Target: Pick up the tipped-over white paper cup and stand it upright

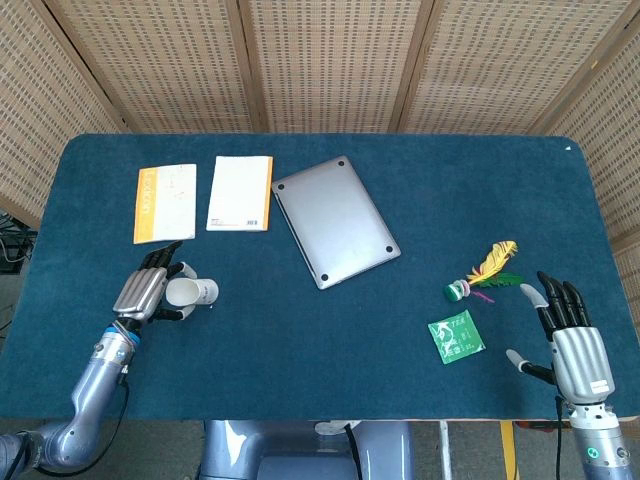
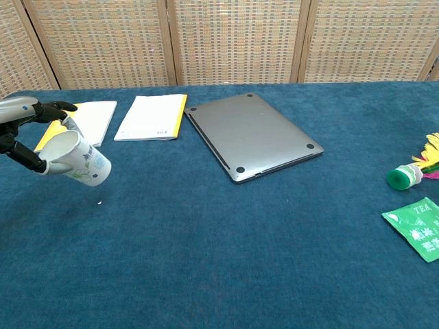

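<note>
The white paper cup [image 2: 77, 159] with a green print hangs above the blue table [image 2: 219, 260] at the left, tilted, its mouth toward my left hand and its base pointing right and down. My left hand [image 2: 26, 130] grips it at the rim, a finger on the far side and thumb on the near side. From the head view the cup [image 1: 192, 293] shows just right of the left hand [image 1: 148, 291]. My right hand [image 1: 572, 338] is held open above the table's front right edge, holding nothing; the chest view does not show it.
A closed grey laptop [image 1: 335, 222] lies mid-table. Two notebooks [image 1: 166, 203] [image 1: 240, 193] lie behind the left hand. A feathered shuttlecock [image 1: 485, 272] and a green tea packet [image 1: 456, 336] sit near the right hand.
</note>
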Motion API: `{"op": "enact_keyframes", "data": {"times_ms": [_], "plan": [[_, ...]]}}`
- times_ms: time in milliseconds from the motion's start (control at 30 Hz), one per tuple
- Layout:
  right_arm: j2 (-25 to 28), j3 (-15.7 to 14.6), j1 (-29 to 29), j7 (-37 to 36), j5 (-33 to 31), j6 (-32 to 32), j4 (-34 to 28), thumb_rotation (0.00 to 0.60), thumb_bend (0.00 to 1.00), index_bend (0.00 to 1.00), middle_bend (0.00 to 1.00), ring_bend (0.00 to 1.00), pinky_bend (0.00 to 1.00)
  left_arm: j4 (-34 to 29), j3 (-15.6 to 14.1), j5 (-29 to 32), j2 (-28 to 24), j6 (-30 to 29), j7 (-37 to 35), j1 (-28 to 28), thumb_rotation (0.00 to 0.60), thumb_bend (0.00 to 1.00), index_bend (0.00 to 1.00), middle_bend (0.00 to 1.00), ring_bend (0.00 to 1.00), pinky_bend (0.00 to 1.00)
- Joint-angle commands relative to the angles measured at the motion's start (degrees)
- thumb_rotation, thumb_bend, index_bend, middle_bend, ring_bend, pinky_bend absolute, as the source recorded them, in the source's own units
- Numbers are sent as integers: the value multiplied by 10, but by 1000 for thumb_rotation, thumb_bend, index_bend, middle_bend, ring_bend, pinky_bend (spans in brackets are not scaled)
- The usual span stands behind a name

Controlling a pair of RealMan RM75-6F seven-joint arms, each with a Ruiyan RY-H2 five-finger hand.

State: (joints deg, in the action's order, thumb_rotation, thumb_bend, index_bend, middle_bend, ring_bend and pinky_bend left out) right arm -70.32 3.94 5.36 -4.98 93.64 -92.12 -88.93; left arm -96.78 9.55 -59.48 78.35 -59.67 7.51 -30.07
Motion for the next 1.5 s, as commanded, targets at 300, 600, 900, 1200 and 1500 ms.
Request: {"op": "enact_keyframes", "data": {"times_ms": [300, 600, 900, 1200, 1500], "plan": [[-4, -3, 2, 8, 1, 6, 2, 600, 126, 0, 0, 0, 0, 105, -11, -119, 62, 25, -104, -9, 600, 266, 402, 0, 0, 0], [-5, -4, 2, 10, 2, 7, 3, 600, 126, 0, 0, 0, 0, 127, -20, -92, 71, 37, -68, -11, 600, 261, 362, 0, 0, 0], [-7, -6, 3, 14, 6, 7, 1, 600, 126, 0, 0, 0, 0, 108, -32, -16, 30, 64, 27, -15, 600, 256, 335, 0, 0, 0], [-8, -7, 3, 15, 6, 8, 1, 600, 126, 0, 0, 0, 0, 95, -36, 16, 9, 60, 54, -12, 600, 229, 138, 0, 0, 0], [-7, -8, 2, 13, 8, 6, 0, 600, 126, 0, 0, 0, 0, 40, -29, 67, -6, 51, 122, -30, 600, 223, 112, 0, 0, 0]]}}
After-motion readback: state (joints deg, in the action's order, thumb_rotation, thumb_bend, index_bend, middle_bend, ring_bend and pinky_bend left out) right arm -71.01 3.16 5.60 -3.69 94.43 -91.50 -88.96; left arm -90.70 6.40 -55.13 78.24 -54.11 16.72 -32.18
